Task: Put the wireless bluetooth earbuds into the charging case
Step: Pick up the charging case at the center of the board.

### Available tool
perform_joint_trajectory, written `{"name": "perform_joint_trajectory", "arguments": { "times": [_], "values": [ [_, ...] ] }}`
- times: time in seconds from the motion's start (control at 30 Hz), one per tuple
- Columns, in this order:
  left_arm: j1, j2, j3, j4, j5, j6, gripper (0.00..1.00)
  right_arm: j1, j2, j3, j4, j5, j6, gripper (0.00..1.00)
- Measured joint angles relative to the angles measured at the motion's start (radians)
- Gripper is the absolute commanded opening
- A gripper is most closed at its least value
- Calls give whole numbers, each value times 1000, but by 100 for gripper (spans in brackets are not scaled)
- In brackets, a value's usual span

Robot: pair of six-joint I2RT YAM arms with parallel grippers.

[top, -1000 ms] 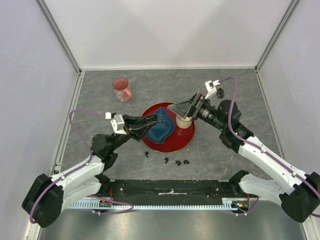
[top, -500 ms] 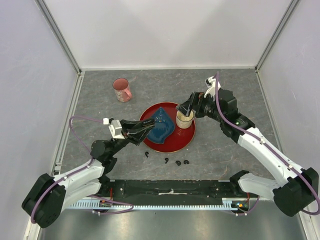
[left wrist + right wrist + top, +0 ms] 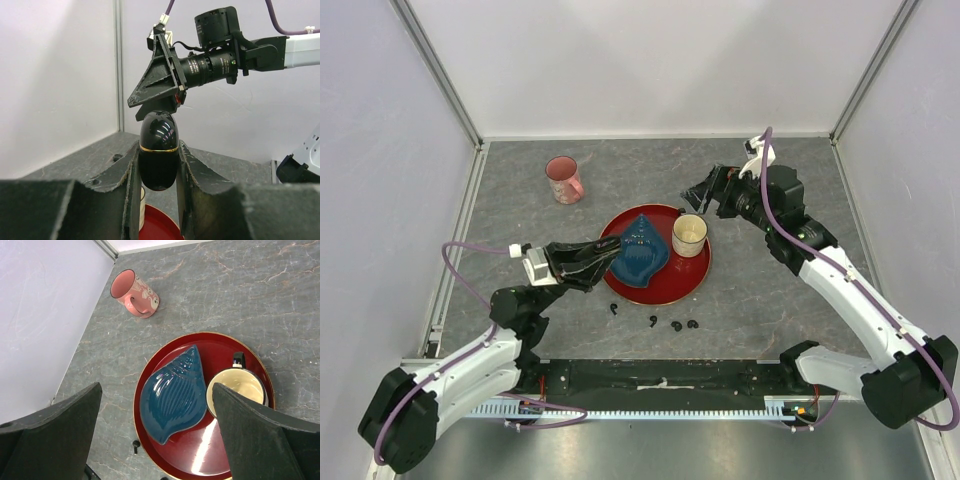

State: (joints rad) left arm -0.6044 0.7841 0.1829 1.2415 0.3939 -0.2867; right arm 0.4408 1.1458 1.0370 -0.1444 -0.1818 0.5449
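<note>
Compared with a second ago, we see the right gripper (image 3: 700, 193) moved away from the cream cup (image 3: 689, 235) it hovered over; it now hangs above the table (image 3: 770, 300) beyond the red tray (image 3: 698, 283), toward the far right. Its fingers (image 3: 55, 435) stand spread wide, with nothing between them. The left gripper (image 3: 608, 255) has drawn back toward the near left, off the blue shell-shaped dish (image 3: 642, 258), so its tips now sit at the dish's left edge. Its fingers (image 3: 125, 175) pinch the charging case (image 3: 158, 150), a glossy black oval held upright and closed, in the air above the tray's left side. In the left wrist view the right gripper shows just behind the case's top.

The four earbuds (image 3: 653, 321) lie where they lay before, loose on the table in a short row just near of the tray, none of them in the case. The pink mug (image 3: 563, 180) has not moved from the far left.

As for markings, the case bears only a thin gold band around its middle. The mug carries a pale pattern, too small for us to read.
</note>
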Motion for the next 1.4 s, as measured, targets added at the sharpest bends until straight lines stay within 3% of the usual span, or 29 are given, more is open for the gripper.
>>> {"name": "perform_joint_trajectory", "arguments": {
  "times": [0.5,0.87,1.4],
  "values": [
    [0,-19,-2,4,-6,-12,2,0,-111,-53,9,-8,-78,98],
    [-3,-32,2,-69,11,-9,2,0,-98,-53,-8,-111,-186,98],
    [-5,-18,77,-180,66,56,2,0,-71,-53,-30,-166,-220,98]
  ]
}}
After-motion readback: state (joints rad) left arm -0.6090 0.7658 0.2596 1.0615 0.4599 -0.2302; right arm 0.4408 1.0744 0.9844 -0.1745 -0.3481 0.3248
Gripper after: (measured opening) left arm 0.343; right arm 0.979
